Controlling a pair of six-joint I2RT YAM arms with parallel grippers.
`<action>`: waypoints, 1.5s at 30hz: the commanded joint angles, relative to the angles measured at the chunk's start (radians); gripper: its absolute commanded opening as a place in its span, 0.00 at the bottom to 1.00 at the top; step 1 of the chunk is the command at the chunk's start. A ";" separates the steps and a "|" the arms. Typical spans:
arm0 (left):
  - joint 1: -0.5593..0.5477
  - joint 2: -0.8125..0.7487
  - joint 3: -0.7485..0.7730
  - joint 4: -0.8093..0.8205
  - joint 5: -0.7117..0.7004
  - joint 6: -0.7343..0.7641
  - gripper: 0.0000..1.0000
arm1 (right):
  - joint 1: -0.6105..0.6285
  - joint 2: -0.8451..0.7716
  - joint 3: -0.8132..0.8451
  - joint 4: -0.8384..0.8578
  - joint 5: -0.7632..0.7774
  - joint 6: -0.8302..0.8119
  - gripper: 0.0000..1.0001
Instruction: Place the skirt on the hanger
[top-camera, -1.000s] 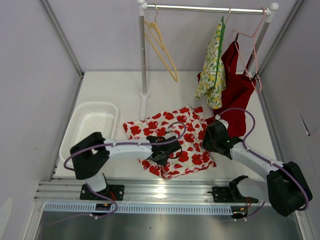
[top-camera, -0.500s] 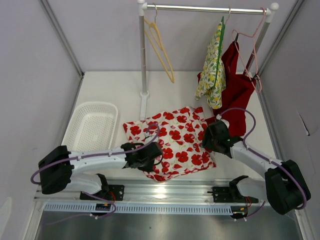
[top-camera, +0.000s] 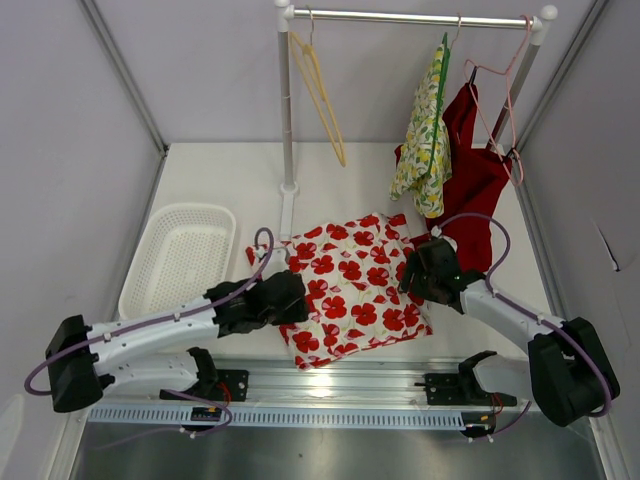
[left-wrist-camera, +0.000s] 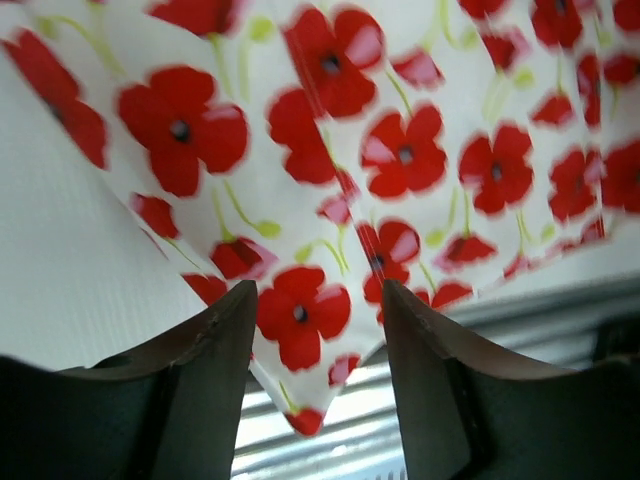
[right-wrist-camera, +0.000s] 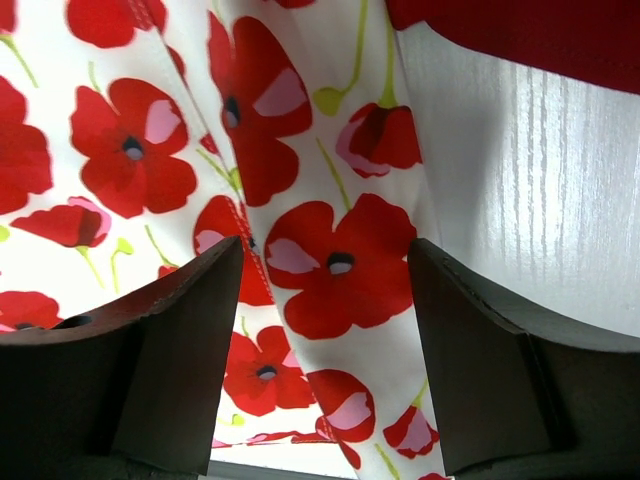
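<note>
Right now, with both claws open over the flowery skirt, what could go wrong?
1. The left claw hangs open over the near corner of the skirt, close to the front edge of the table; a pinch there might catch only a thin bit and slip.
2. The right claw is open at the skirt's right edge, next to the hanging red garment; it might snag that instead.
3. The empty yellow hanger hangs loosely from the rail and could swing.

The skirt (top-camera: 350, 285) lies on the surface (top-camera: 220, 180). The basket (top-camera: 180, 255) sits left of it; the rack (top-camera: 287, 130) stands behind it, the hanger (top-camera: 322, 100) on its rail, two hung garments (top-camera: 425, 140) behind the skirt's right.
</note>
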 joint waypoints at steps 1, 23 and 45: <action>0.077 0.013 0.027 -0.074 -0.172 -0.139 0.60 | -0.004 0.006 0.060 0.025 -0.010 -0.028 0.73; 0.433 0.289 0.019 0.047 -0.155 -0.039 0.48 | -0.007 0.084 0.085 0.091 -0.057 -0.041 0.73; 0.651 0.365 0.006 0.140 -0.111 0.176 0.09 | -0.121 0.046 0.068 0.092 -0.100 -0.079 0.77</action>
